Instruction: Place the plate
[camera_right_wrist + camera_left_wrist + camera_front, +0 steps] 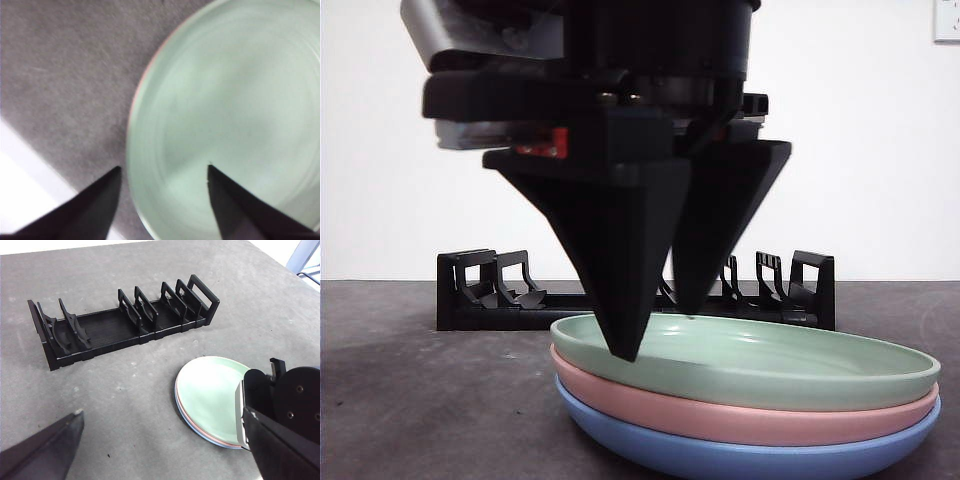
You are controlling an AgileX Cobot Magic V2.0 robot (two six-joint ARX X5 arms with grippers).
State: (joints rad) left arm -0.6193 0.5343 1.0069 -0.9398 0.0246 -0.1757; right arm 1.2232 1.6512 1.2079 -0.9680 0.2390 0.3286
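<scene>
Three plates lie stacked on the grey table: a green plate (770, 360) on top, a pink one (720, 405) under it and a blue one (720, 455) at the bottom. My right gripper (655, 333) comes down from above and stands open astride the green plate's near left rim. The right wrist view shows one jaw outside the rim and the other over the green plate (235, 100), with the right gripper (164, 166) holding nothing. My left gripper (165, 440) waits open, well back from the stack, and sees the green plate (210, 390).
A black plate rack (480, 290) with upright dividers stands behind the stack. In the left wrist view the rack (115, 327) has no plates in it. The right arm's black body (290, 400) hangs over the stack's edge. A white wall closes the back.
</scene>
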